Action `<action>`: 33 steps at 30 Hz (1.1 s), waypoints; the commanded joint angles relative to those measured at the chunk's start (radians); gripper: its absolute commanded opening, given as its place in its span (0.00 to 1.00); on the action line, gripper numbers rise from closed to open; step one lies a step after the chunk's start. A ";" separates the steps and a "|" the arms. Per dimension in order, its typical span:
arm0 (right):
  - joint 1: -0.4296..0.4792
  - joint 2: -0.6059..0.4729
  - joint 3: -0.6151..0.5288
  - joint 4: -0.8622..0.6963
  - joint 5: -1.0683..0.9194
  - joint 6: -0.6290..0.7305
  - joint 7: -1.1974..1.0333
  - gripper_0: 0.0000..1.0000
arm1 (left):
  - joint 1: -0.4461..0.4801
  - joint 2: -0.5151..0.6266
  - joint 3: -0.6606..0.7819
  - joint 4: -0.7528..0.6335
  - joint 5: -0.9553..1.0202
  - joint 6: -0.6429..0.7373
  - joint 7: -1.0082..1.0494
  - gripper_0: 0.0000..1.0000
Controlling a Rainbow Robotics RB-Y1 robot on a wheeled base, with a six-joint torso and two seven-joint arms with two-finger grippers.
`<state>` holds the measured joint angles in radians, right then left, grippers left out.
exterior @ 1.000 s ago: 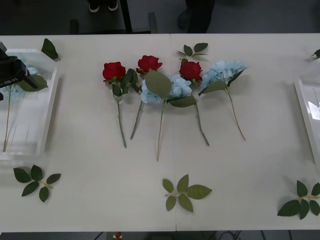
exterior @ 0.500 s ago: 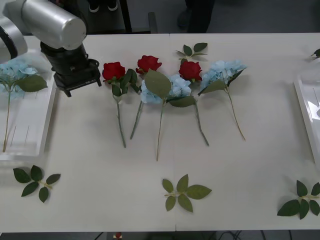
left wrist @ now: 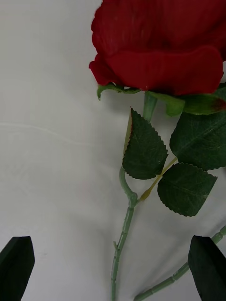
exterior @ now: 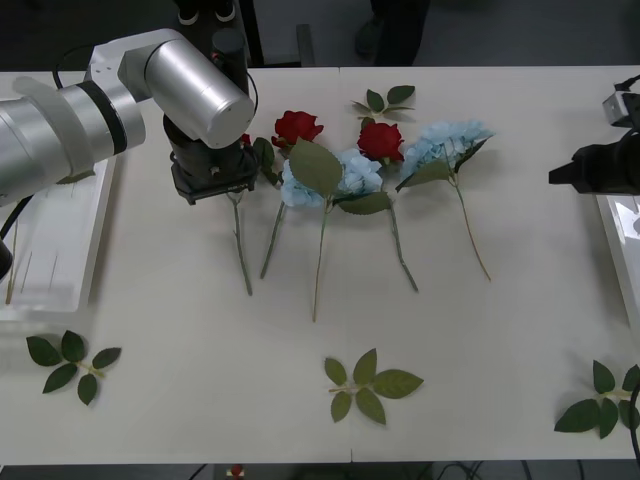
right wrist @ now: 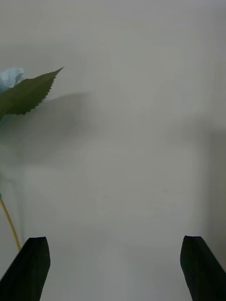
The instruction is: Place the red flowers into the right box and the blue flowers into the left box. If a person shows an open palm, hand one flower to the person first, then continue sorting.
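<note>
Nearest you on the counter: loose leaf sprigs, not task items, ignore them.

Mid-counter: the flower row. Your left pincer hangs right over the leftmost of the red flowers. Its wrist view shows that red bloom with stem and leaves between the two black fingers, which sit at the two corners, so it's spread wide and empty. Two more red blooms and two of the blue flowers lie beside it, stems pointing toward you, leaves overlapping.

Right pincer hovers over bare counter near the right box, just right of the outermost blue flower; its wrist view catches one serrated leaf and a bit of blue bloom. Fingers wide apart, holding nothing.

Left box sits at the far-left edge, mostly behind the left arm.

No open palm visible, so no handover.

Step as I read it: approach for pick on the leftmost red flower. Next move: descend and close on the stem just below the bloom, clear of the leaf cluster and the neighbouring stem. That one goes to the right box, a long cross-counter carry for the left arm.
</note>
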<state>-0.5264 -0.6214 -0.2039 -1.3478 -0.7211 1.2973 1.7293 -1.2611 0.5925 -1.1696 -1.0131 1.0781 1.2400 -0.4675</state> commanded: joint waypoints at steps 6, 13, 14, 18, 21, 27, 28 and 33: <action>-0.040 0.151 0.190 -0.042 0.175 -0.179 0.004 0.81 | 0.094 -0.003 0.011 0.004 -0.098 -0.102 0.010 0.95; -0.056 0.233 0.274 -0.042 0.270 -0.214 -0.011 0.81 | 0.131 -0.017 0.011 0.005 -0.132 -0.151 0.026 0.95; -0.058 0.241 0.285 -0.042 0.281 -0.222 -0.014 0.81 | 0.132 -0.020 0.011 0.005 -0.136 -0.157 0.027 0.95; -0.060 0.256 0.327 -0.042 0.351 -0.247 -0.066 0.81 | 0.135 -0.023 0.011 0.004 -0.127 -0.178 0.033 0.95; -0.060 0.258 0.337 -0.040 0.404 -0.247 -0.080 0.81 | 0.143 -0.031 0.011 0.004 -0.136 -0.197 0.036 0.95; -0.060 0.261 0.337 0.010 0.454 -0.263 -0.093 0.81 | 0.155 -0.048 0.011 0.008 -0.162 -0.238 0.049 0.95; -0.060 0.262 0.337 0.019 0.454 -0.279 -0.094 0.81 | 0.157 -0.048 0.011 0.008 -0.162 -0.241 0.050 0.95; -0.063 0.270 0.337 0.101 0.451 -0.368 -0.091 0.81 | 0.158 -0.051 0.011 0.008 -0.168 -0.260 0.055 0.94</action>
<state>-0.5552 -0.3615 0.1487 -1.2698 -0.2707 0.9525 1.6696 -1.1084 0.5428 -1.1695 -1.0067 0.9192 0.9908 -0.4384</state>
